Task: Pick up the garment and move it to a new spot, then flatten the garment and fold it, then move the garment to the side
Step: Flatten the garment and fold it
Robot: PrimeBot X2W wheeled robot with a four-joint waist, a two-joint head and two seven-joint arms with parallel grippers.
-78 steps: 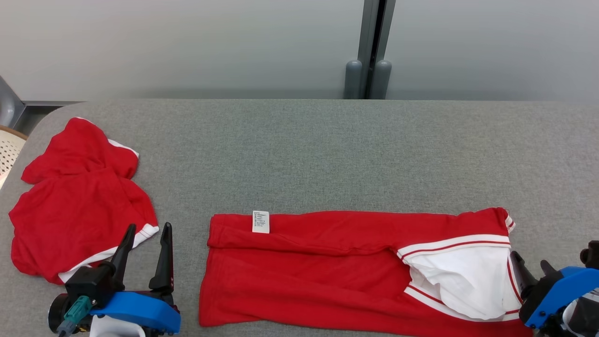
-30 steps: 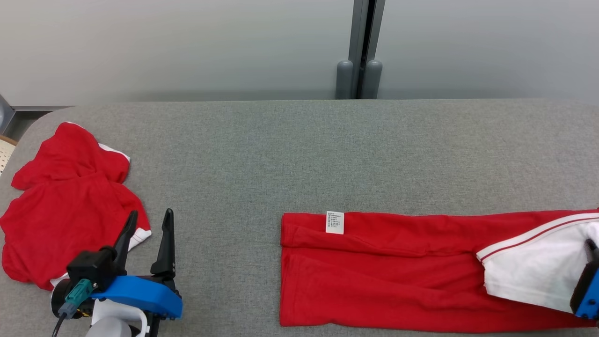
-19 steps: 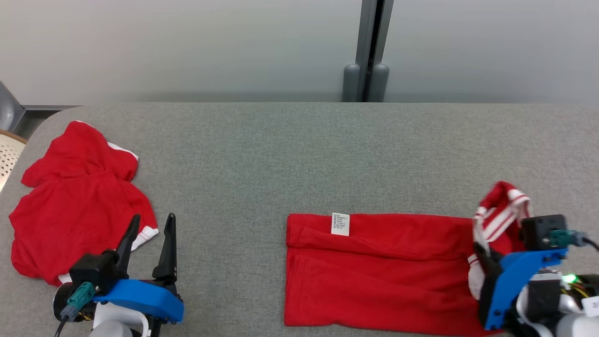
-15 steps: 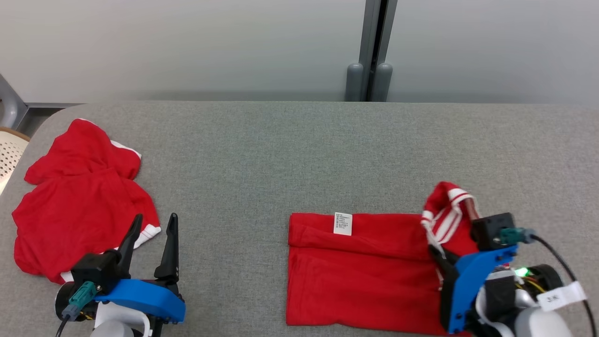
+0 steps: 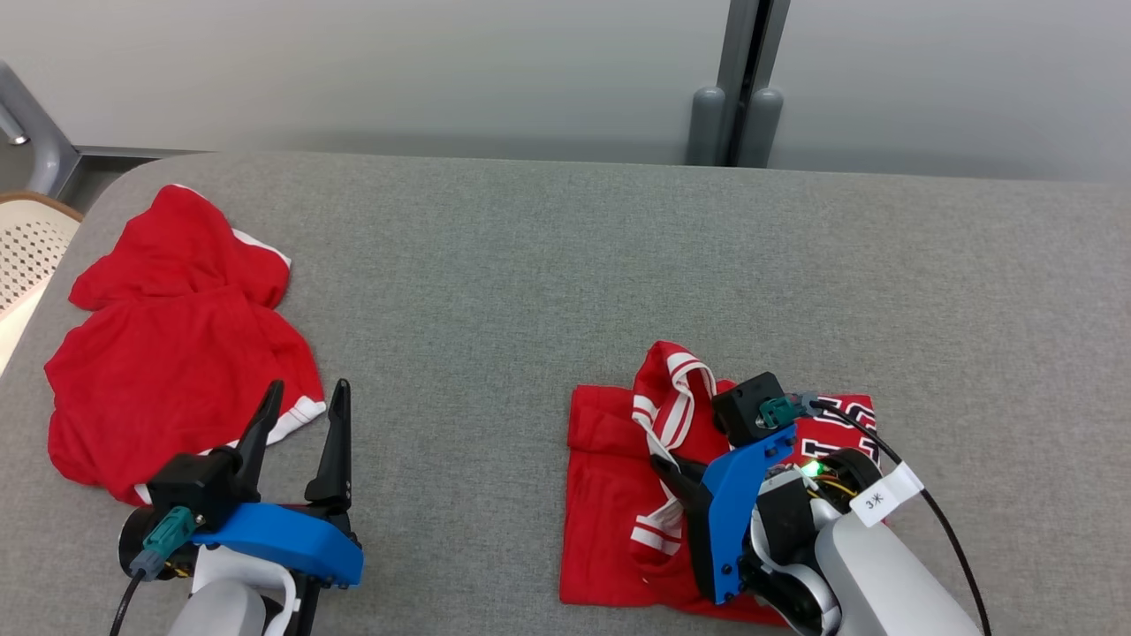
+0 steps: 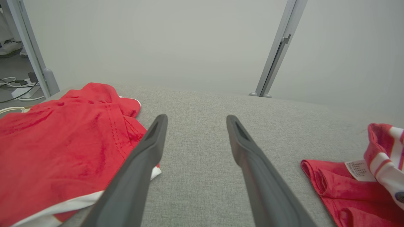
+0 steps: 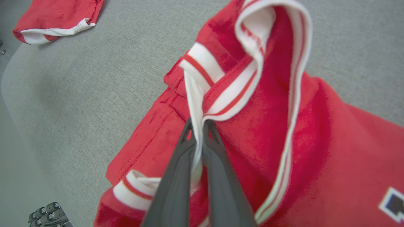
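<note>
When we look down from our head, our left gripper point(image 5: 307, 389) is close to us at the lower left. Its two dark fingers point(image 6: 148, 151) stand wide apart, with nothing between them but the bare grey table point(image 5: 530, 265). Our right gripper point(image 7: 198, 130) is close to us at the lower right. Its fingers are squeezed tight on the striped edge point(image 7: 221, 94) of the red shirt point(image 5: 605, 503), a white band with thin red lines. That edge is lifted off the table and hangs in a loop above the rest of the shirt.

The red shirt lies on the table, right of the middle and just in front of us. Its lower part is flat on the grey cloth, and the held end is bent back over it. Beside our right wrist we see some dark and white letters point(image 5: 853, 413) on the shirt, too hidden to read. From our left wrist we see a small white label point(image 6: 356, 165) on the shirt, next to the striped edge.

A little farther, on the left, a second red garment point(image 5: 168, 380) with a white hem lies bunched up, just beside our left fingers. Past the table's left corner is a white basket point(image 5: 26, 252) with little holes. We cannot tell what is in it. Farthest away stand a pale wall point(image 5: 353, 71) and a grey post point(image 5: 747, 88).
</note>
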